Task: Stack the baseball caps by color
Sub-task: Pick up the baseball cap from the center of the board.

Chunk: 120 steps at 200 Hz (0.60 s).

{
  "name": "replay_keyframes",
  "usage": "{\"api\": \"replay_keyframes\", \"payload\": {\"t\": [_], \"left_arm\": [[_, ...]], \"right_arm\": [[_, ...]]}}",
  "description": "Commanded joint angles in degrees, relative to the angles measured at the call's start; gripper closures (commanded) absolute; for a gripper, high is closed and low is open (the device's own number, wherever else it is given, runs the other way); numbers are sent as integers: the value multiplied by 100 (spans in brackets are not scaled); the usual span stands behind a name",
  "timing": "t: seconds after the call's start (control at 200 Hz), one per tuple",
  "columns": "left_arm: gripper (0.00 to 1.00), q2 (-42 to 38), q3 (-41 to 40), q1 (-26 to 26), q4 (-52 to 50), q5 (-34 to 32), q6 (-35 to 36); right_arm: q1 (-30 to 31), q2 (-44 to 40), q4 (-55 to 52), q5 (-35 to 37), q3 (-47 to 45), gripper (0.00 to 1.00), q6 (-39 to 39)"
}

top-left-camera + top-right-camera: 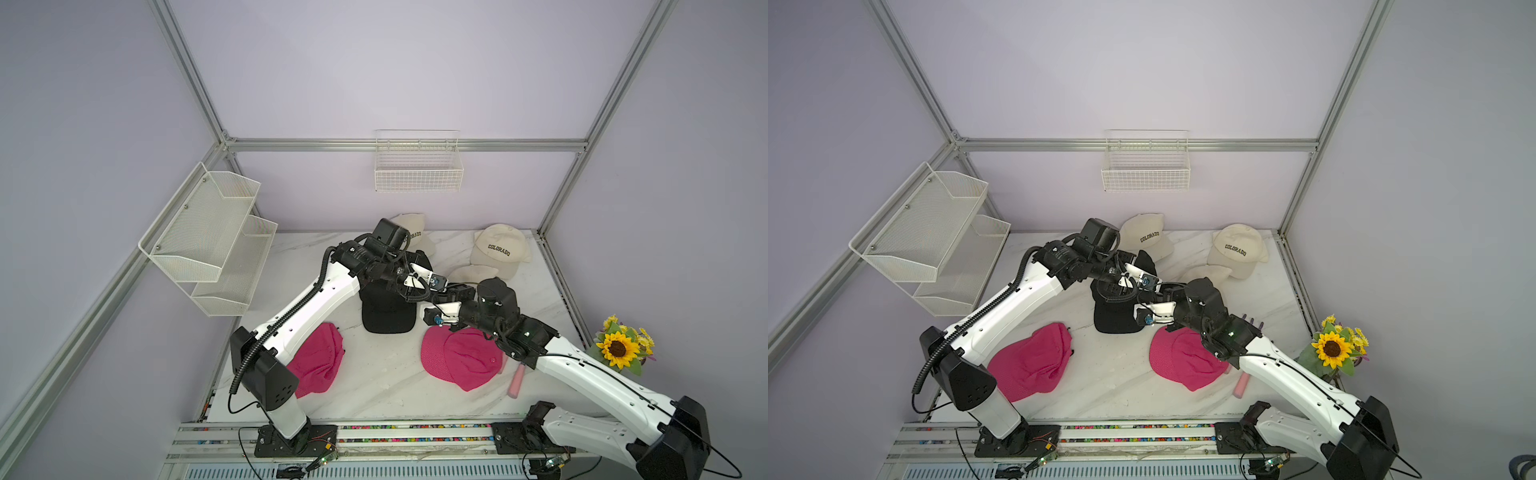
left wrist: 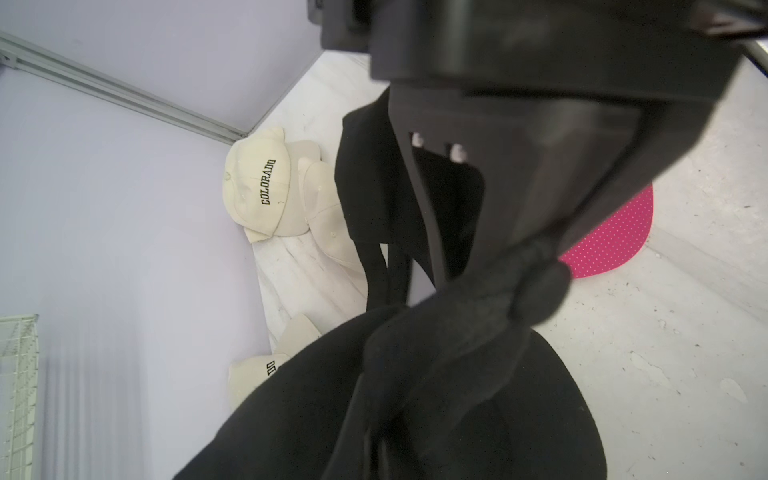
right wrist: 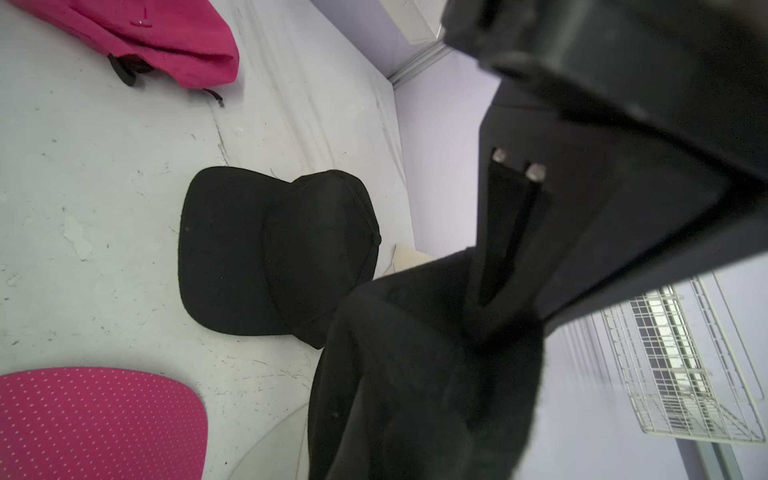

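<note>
Left claw [image 2: 482, 286] and right claw [image 3: 490, 316] both clamped on a raised black cap [image 3: 415, 395] at table centre (same cap, I judge). Second black cap [image 1: 386, 320] lies on the table under the raised one. Pink caps [image 1: 318, 357] apart at 8 and 4, cream caps [image 1: 496, 249] at 12 and 2. No colour finished, by my reckoning.

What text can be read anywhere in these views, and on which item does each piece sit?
"COLORADO": cream cap at the back middle.
"COLORADO": cream cap at the back right.
Third cream cap: no lettering shows.
Gripped black cap, black cap on the table, pink cap near the left arm, pink cap near the right arm: no text visible.
Arm markings: too small to read.
</note>
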Motion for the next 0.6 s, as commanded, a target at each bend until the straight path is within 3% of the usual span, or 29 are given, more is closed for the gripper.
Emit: {"api": "replay_keyframes", "payload": {"t": [0.0,0.2,0.33,0.421,0.431,0.446,0.456,0.521,0.596], "left_arm": [[100,-229,-196,185,581,466,-592],[100,-382,-638,313,1003,798,-1152],[100,-554,-852,539,1267,1324,-1530],[100,-660,-882,736,1450,1759,-1936],[100,-672,-876,759,1470,1813,-2003],[100,-687,-875,798,1509,1896,-2101],[100,-698,-875,827,1522,1955,-2183],[100,-790,-960,952,1721,2314,-2734],[100,-1024,-1279,957,1890,2451,-2905]], "right_arm": [[-401,-115,1010,-1146,-32,100,504],[-864,42,1313,-2023,59,91,902],[-1239,191,1459,-2641,185,76,1306],[-1542,332,1459,-3062,269,53,1527],[-1570,351,1459,-3113,277,48,1540],[-1617,365,1459,-3156,284,31,1540],[-1641,379,1459,-3176,290,27,1544],[-1864,398,1477,-3424,298,24,1580],[-2158,320,1443,-4026,273,24,1602]]}}
